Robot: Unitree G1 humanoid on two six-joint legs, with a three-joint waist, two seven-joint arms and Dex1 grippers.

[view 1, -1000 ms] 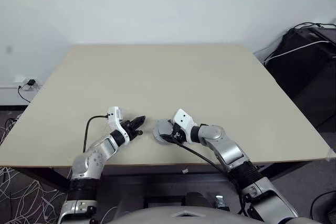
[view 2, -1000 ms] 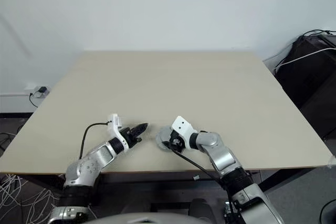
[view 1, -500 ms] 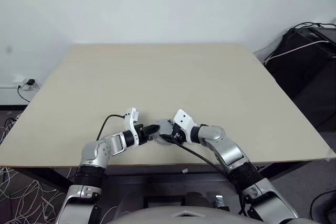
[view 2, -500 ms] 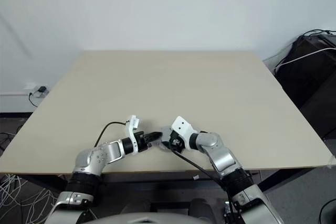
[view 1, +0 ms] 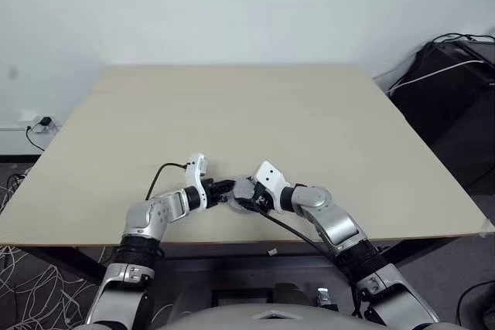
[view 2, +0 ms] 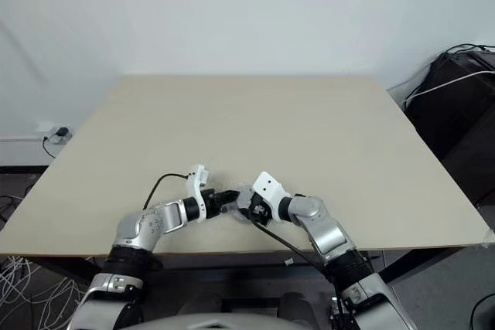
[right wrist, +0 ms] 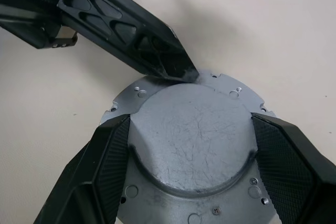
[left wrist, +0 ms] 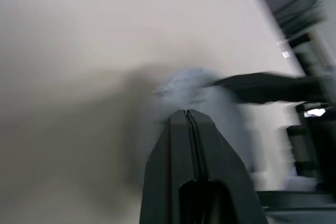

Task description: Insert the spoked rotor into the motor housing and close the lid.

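1. Close to the front edge of the pale wooden surface (view 1: 232, 113), about the middle, sits a round grey metal part (right wrist: 184, 153). It has a smooth raised top and a flat rim with little holes.
2. The right tool (right wrist: 191, 124) is open wide. Its two black fingers press on the two sides of the grey part and hold it.
3. The left tool (view 1: 224, 188) is closed tight with nothing in it. Its pointed tip rests on the rim of the grey part.
4. I think the grey part is the lid, already on the motor housing. I see no shiny spoked wheel and no brown windings, so the wheel may be inside.
5. If so, what is left is small: push the lid down flat and let go. I cannot tell if it sits all the way down.
6. The right wrist view shows both touches up close: the pads on the sides and the left tip on the rim. The two eye views are too far off for that.
7. The eye views show where it all sits on the surface. Farther back are a white wall (view 1: 232, 5) and, to the right, a black bag with cables (view 1: 456, 75).
8. The left wrist view shows the left tool's fingers (left wrist: 178, 145) shut with no gap.
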